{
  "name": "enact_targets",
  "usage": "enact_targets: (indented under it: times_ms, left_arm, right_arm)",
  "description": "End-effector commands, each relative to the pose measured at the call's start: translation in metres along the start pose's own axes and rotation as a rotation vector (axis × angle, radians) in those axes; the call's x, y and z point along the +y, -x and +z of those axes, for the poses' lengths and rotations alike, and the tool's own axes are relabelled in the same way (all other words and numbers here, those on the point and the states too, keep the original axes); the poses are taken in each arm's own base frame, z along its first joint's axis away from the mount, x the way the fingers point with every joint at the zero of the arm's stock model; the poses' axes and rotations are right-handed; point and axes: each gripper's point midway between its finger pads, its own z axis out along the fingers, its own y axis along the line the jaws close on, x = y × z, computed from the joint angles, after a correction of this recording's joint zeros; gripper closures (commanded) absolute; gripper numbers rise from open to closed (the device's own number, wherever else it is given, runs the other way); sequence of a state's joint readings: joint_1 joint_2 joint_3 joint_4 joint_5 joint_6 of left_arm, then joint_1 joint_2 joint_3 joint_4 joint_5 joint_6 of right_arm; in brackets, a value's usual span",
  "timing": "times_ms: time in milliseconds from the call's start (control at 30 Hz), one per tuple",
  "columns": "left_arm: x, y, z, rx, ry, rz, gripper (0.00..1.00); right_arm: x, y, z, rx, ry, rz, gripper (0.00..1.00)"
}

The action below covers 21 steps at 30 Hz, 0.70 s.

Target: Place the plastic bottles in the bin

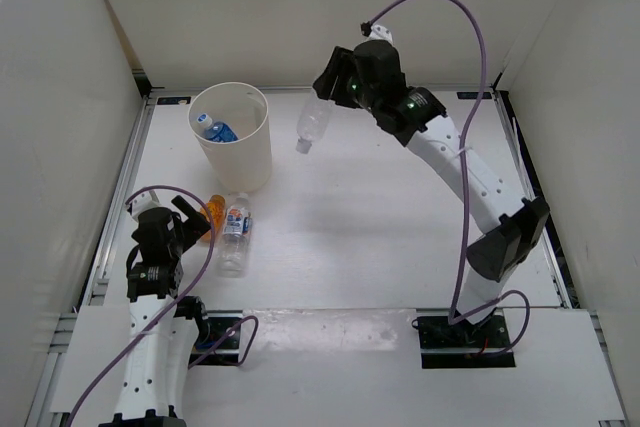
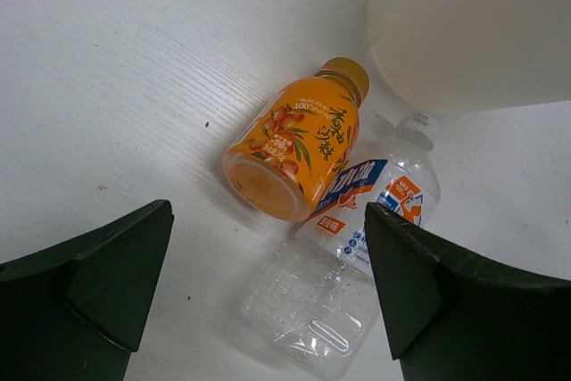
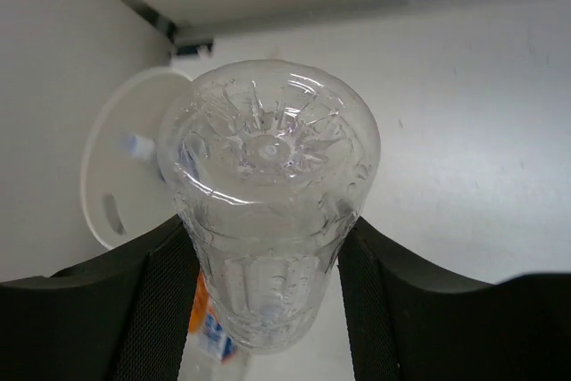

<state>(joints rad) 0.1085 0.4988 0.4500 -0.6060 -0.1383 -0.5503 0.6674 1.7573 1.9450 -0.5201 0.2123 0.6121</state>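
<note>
The cream-white bin [image 1: 236, 152] stands at the back left with the blue-label bottle [image 1: 217, 131] inside. My right gripper [image 1: 330, 97] is shut on the plain clear bottle [image 1: 312, 124], held in the air to the right of the bin, cap down; the right wrist view shows its base [image 3: 268, 185] between the fingers and the bin [image 3: 111, 176] beyond. The orange bottle [image 2: 299, 149] and the white-blue-red label bottle [image 2: 357, 247] lie side by side on the table in front of the bin [image 2: 473, 33]. My left gripper [image 2: 268, 310] is open and empty just above them.
White walls enclose the table on three sides. A metal rail [image 1: 115, 217] runs along the left edge, close to my left arm. The right arm's purple cable [image 1: 480, 97] loops above the back right.
</note>
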Motion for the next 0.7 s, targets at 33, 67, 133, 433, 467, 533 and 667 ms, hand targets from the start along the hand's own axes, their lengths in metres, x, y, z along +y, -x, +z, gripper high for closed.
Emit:
enact_targets:
  times_ms: [33,67,133,433,467,533,667]
  left_arm:
    - [-0.006,0.011,-0.004,-0.027,-0.020,-0.007,0.00]
    - [-0.007,0.011,-0.004,-0.029,-0.021,-0.007,0.00]
    - [-0.007,0.011,-0.004,-0.028,-0.021,-0.007,0.00]
    - [-0.006,0.011,-0.003,-0.028,-0.015,-0.009,0.00]
    - [-0.007,0.011,-0.003,-0.026,-0.021,-0.006,0.00]
    - [-0.007,0.011,-0.003,-0.025,-0.020,-0.006,0.00]
    - [-0.008,0.011,-0.003,-0.024,-0.022,-0.009,0.00]
  right_arm:
    - [0.049,0.048,-0.016,-0.307,0.052,0.002,1.00]
    - [0.034,0.052,-0.018,-0.392,-0.060,-0.002,1.00]
    - [0.079,0.076,-0.045,-0.607,-0.021,-0.053,1.00]
    - [0.176,0.087,-0.049,-0.904,-0.013,-0.270,1.00]
    - [0.185,0.064,-0.028,-0.873,-0.008,-0.320,1.00]
    - [0.201,0.067,-0.027,-0.883,0.040,-0.326,1.00]
    - [0.206,0.032,0.009,-0.750,0.052,-0.420,0.89]
